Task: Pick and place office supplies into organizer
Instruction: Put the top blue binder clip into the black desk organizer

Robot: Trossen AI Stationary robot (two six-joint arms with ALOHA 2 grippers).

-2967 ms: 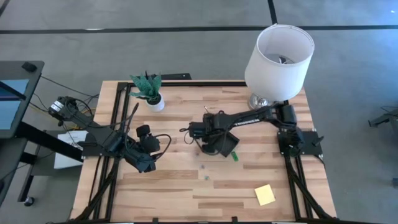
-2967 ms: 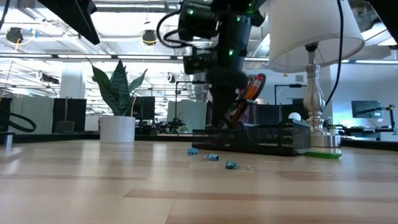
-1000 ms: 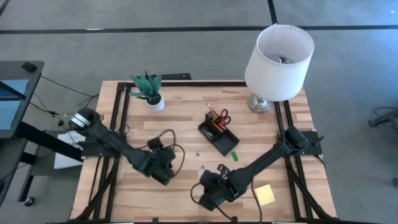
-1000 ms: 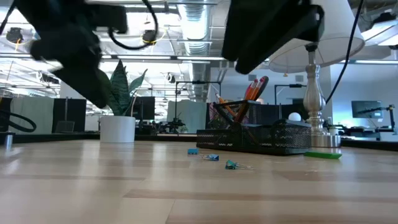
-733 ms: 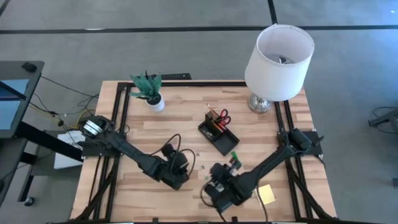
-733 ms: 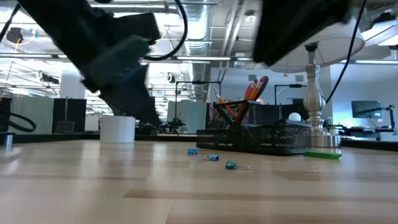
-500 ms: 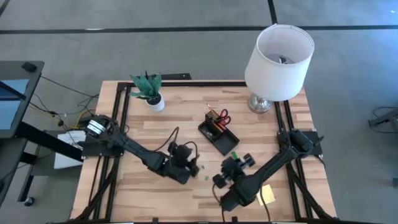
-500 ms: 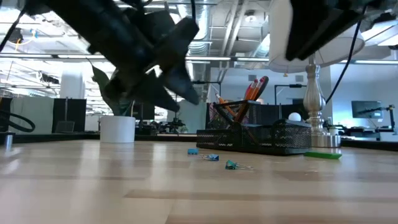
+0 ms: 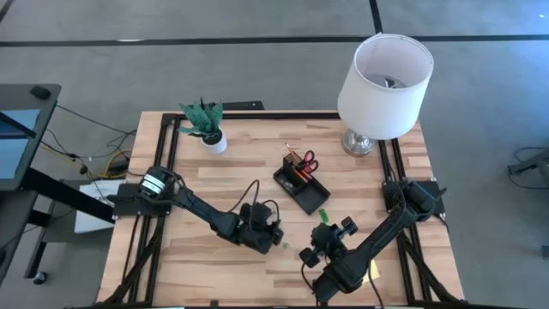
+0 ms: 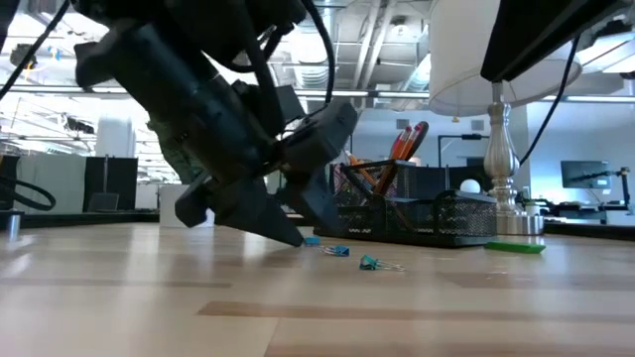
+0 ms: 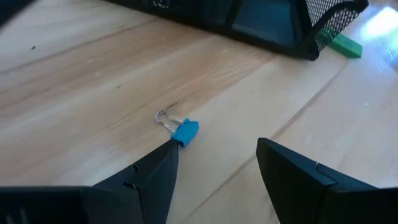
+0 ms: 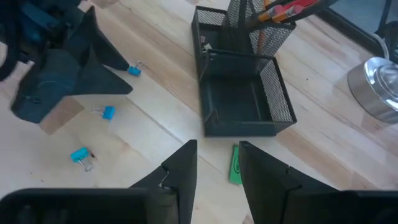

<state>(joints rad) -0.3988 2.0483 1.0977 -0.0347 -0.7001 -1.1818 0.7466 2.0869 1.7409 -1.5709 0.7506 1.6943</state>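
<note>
Now my left gripper [image 11: 214,165], jaws spread and empty, hangs low over a blue binder clip [image 11: 181,130] lying on the worktop [image 11: 81,81] near the organizer [image 12: 239,93]. I judge it best to straddle the clip body squarely before closing. My right gripper [image 12: 217,165], jaws narrowly parted, holds nothing.

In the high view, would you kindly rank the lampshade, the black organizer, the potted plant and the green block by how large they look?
Largest to smallest:
1. lampshade, though it stands nearer the overhead camera, which enlarges it
2. black organizer and potted plant, too alike to rank
3. green block
</note>
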